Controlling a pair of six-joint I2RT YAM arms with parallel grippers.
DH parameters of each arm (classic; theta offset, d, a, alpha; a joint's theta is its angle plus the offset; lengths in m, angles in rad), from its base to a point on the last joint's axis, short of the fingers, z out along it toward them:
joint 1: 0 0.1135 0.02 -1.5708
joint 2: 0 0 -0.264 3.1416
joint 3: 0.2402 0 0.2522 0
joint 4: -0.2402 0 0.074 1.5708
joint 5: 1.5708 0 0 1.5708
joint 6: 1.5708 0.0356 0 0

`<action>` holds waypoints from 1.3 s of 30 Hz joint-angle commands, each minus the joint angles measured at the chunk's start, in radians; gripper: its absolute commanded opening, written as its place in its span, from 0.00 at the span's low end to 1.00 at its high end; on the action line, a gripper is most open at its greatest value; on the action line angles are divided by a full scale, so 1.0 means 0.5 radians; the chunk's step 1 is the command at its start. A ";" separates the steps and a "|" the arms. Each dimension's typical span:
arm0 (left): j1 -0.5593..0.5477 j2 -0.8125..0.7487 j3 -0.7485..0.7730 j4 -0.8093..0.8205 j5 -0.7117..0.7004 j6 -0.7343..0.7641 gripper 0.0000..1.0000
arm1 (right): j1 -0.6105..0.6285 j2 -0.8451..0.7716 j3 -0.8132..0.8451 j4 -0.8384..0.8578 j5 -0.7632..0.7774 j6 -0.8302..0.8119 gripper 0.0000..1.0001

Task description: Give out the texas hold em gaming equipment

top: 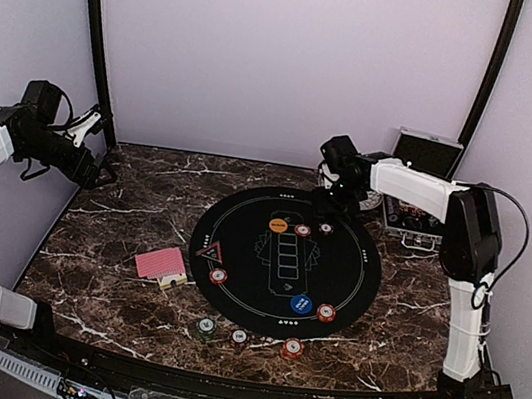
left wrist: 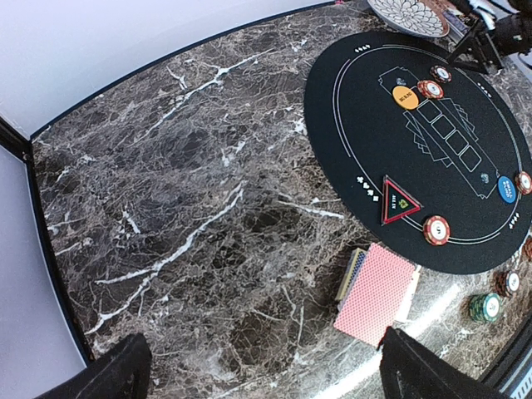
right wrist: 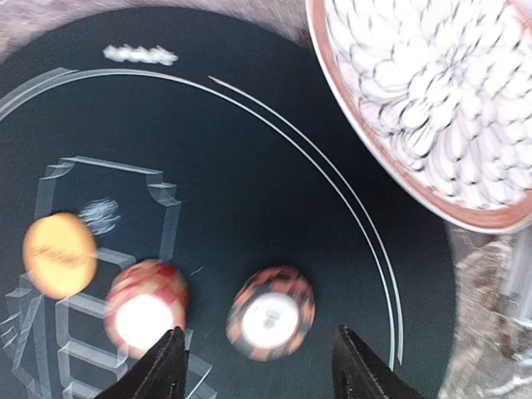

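A round black mat (top: 355, 274) holds an orange button disc (top: 278, 226), a red chip (top: 303, 230) and a red-and-black chip (top: 325, 228) at its far side. My right gripper (top: 332, 210) is moving fast, open, well above the mat near that red-and-black chip (right wrist: 271, 313), which lies flat on the mat below the fingers and touches neither. The orange disc (right wrist: 58, 253) and red chip (right wrist: 145, 307) lie to its left. Nearer me are a blue disc (top: 301, 304) and further red chips (top: 326, 313). A pink-backed card deck (top: 161, 263) lies left of the mat. My left gripper (top: 104, 169) is open and empty, high above bare marble, with the deck (left wrist: 378, 293) near its right finger.
A patterned bowl (right wrist: 424, 100) sits just beyond the mat's far right edge, close to my right gripper. A silver case (top: 425, 154) stands open at the back right. A green chip stack (top: 206, 328), a dark chip (top: 239, 336) and a red chip (top: 292, 347) lie off the mat's near edge. A red triangle marker (top: 209, 249) lies on the mat's left.
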 commanded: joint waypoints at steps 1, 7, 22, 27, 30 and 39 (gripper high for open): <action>-0.005 -0.008 0.059 -0.061 0.000 0.023 0.99 | 0.285 -0.388 -0.178 0.081 0.026 -0.076 0.64; -0.005 -0.014 0.051 -0.058 0.005 0.028 0.99 | 0.770 -0.648 -0.539 0.102 -0.086 -0.133 0.78; -0.005 -0.040 0.042 -0.070 0.024 0.027 0.99 | 1.409 -0.554 -0.865 0.117 -0.451 -0.178 0.87; -0.005 -0.044 0.043 -0.074 0.025 0.027 0.99 | 1.417 -0.458 -0.825 0.120 -0.466 -0.210 0.87; -0.005 -0.044 0.041 -0.072 0.028 0.028 0.99 | 1.417 -0.411 -0.799 0.112 -0.458 -0.225 0.85; -0.005 -0.047 0.035 -0.073 0.019 0.033 0.99 | 1.417 -0.359 -0.776 0.132 -0.457 -0.228 0.74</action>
